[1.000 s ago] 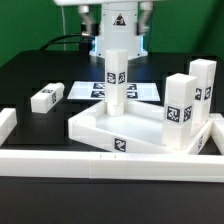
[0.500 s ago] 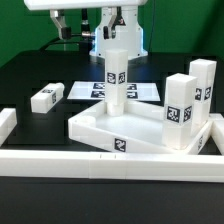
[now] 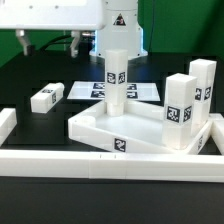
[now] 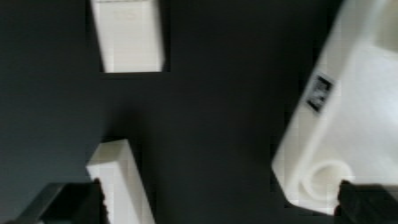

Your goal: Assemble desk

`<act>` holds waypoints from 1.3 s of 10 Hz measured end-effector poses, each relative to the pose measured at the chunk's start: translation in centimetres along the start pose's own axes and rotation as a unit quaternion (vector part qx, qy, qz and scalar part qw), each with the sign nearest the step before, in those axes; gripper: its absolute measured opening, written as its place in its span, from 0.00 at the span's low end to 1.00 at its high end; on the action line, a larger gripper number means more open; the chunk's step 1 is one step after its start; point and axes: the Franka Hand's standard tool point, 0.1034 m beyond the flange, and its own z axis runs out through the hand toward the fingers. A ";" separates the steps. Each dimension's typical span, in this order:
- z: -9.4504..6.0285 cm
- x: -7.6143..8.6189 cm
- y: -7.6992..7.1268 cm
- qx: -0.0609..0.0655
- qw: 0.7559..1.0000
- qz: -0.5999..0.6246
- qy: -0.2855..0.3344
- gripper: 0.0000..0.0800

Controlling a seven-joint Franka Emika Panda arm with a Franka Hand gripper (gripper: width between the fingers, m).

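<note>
The white desk panel point(image 3: 95, 125) lies rim-up in the middle of the table. Three tagged legs stand in its corner sockets: one at the far left corner point(image 3: 117, 80) and two on the exterior view's right point(image 3: 180, 102) point(image 3: 203, 88). A fourth leg point(image 3: 46, 97) lies loose on the black table to the left. The wrist view shows this loose leg point(image 4: 128, 35), the panel's edge point(image 4: 347, 90) and an empty round socket point(image 4: 320, 180). My gripper point(image 4: 214, 210) is open and empty above the table between leg and panel. Its dark fingertips point(image 4: 63, 205) show at the frame's corners.
The marker board point(image 3: 140, 90) lies behind the panel. Long low white border bars run along the front point(image 3: 100, 160) and stand at the left point(image 3: 6, 122); one bar end point(image 4: 114, 180) shows in the wrist view. The arm's white body point(image 3: 60, 15) fills the upper left.
The arm has swung from above the far standing leg toward the exterior view's left. The legs and panel have not moved.
</note>
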 end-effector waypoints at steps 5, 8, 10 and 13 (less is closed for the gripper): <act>1.8 0.3 1.0 0.015 0.997 0.006 -0.081 0.81; 2.3 0.3 0.4 0.039 0.982 0.004 -0.187 0.81; 2.6 -0.2 0.2 0.048 0.968 -0.001 -0.246 0.81; 4.7 -0.7 1.2 0.050 0.943 0.003 -0.329 0.81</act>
